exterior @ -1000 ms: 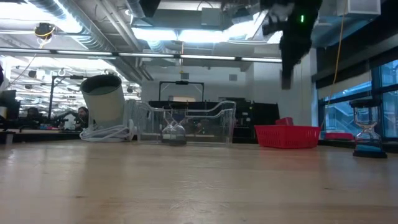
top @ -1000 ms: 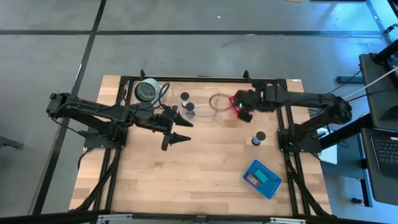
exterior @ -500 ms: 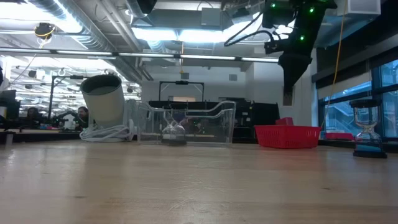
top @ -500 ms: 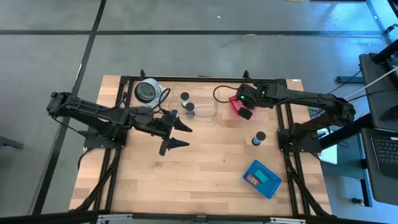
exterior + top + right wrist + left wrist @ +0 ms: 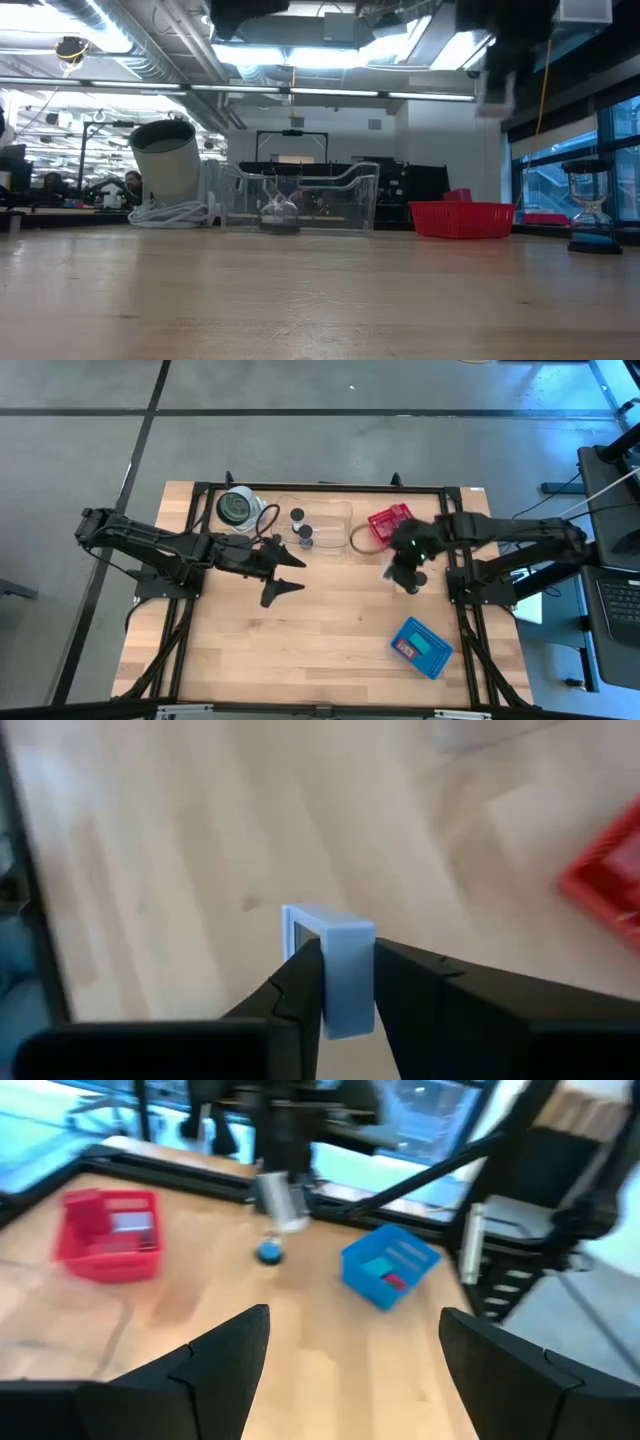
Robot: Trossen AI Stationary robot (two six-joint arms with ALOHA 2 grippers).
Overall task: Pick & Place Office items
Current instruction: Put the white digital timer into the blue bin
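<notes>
My right gripper (image 5: 394, 572) hangs above the table, near side of the red mesh basket (image 5: 390, 523), shut on a pale-blue block (image 5: 330, 955). The left wrist view shows it (image 5: 281, 1198) above a small dark cylinder (image 5: 268, 1252). My left gripper (image 5: 285, 572) stands open in mid-air over the middle of the table, holding nothing. Two black-and-white cylinders (image 5: 302, 524) stand in a clear tray (image 5: 330, 510) at the far edge. My right gripper pinches the pale-blue block by its two flat sides (image 5: 348, 982) between its two fingers. The block's far end (image 5: 322, 923) sticks out past the fingertips. The fingers slant down toward the table. The block is lifted clear of the wood.
A blue box (image 5: 421, 647) lies near the right front corner. A round black-and-silver object (image 5: 236, 507) with a white cord sits at the far left. An hourglass (image 5: 590, 215) shows at the right in the low view. Bare wood spreads across the near half.
My right gripper has swung from over the red basket toward the table's near edge and turned as it went. It now hangs over the small dark cylinder, still shut. My left gripper has stayed open and almost still.
</notes>
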